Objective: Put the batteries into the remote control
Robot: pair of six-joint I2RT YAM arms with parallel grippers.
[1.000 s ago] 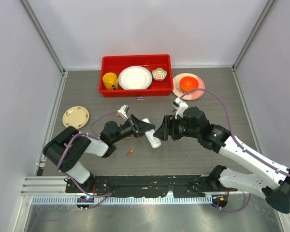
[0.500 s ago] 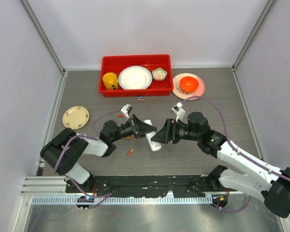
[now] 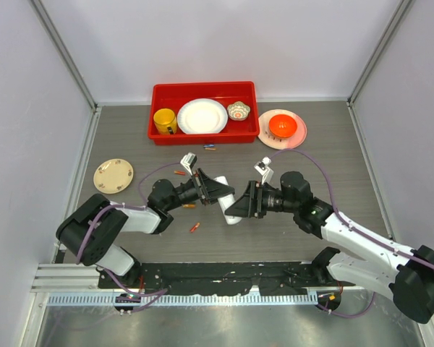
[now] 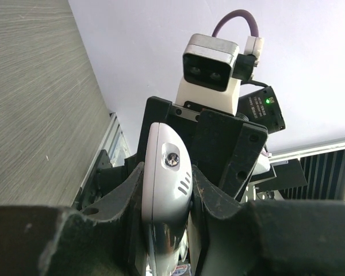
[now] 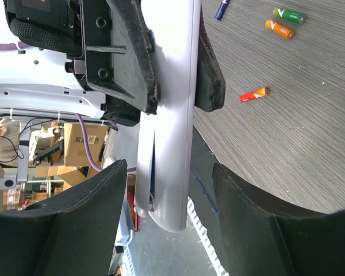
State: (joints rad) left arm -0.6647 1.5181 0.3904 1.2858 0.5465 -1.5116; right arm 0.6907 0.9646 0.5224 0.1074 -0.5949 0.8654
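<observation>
My left gripper (image 3: 218, 194) is shut on the remote control (image 4: 164, 172), a slim white oblong held edge-up above the table. In the right wrist view the remote control (image 5: 168, 103) reaches toward the camera, its free end between my right gripper's (image 5: 168, 169) fingers. Those jaws are open, with a gap on each side of the remote. The right gripper (image 3: 236, 206) faces the left one at mid-table. Loose batteries lie on the table: a red-orange one (image 5: 254, 94), an orange one (image 5: 278, 29), a green one (image 5: 288, 15) and a blue one (image 5: 222, 8).
A red bin (image 3: 159, 94) at the back holds a yellow cup (image 3: 164, 120), a white plate (image 3: 202, 116) and a small bowl (image 3: 239, 110). A pink plate (image 3: 298, 135) with an orange bowl stands to its right. A beige plate (image 3: 113, 175) lies at the left.
My right gripper has moved left until its open fingers straddle the remote's free end, and its jaws have narrowed a little. The left gripper keeps its hold.
</observation>
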